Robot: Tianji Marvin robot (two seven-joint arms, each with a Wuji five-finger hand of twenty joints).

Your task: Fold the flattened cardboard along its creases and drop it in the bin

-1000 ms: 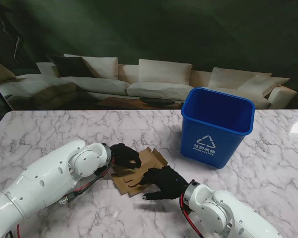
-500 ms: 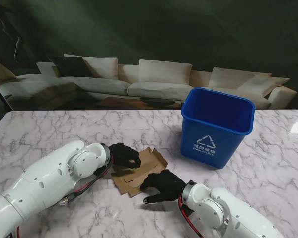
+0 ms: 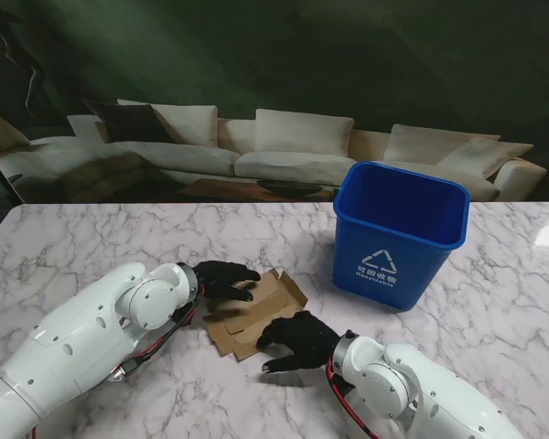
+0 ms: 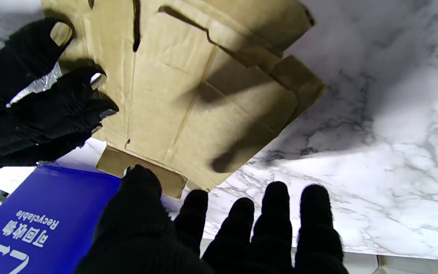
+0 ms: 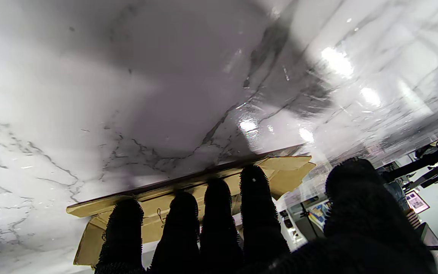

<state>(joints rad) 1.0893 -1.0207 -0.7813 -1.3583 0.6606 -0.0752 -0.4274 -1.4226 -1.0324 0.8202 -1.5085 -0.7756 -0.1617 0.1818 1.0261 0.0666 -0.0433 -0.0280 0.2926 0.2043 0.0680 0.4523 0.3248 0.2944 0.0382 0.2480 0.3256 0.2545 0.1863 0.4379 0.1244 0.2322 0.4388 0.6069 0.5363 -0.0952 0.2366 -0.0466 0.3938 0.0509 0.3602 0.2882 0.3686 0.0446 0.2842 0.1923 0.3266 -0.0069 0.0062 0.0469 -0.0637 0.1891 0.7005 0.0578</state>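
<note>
Black-gloved right hand [image 3: 297,340] is nearest me, fingers curled loosely on the near right edge of the cardboard [image 3: 256,313]; cannot tell if it grips. Cardboard lies flat on the marble table [image 3: 91,247], long axis running near-left to far-right, far end pointing toward the blue bin [image 3: 398,233]. Left hand [image 3: 224,279], fingers spread and extended, hovers above its far left part, gripping nothing.

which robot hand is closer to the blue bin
The right robot hand, on the cardboard's near edge, sits closer to the blue bin. The left robot hand hovers above the cardboard's far left part, farther away.
</note>
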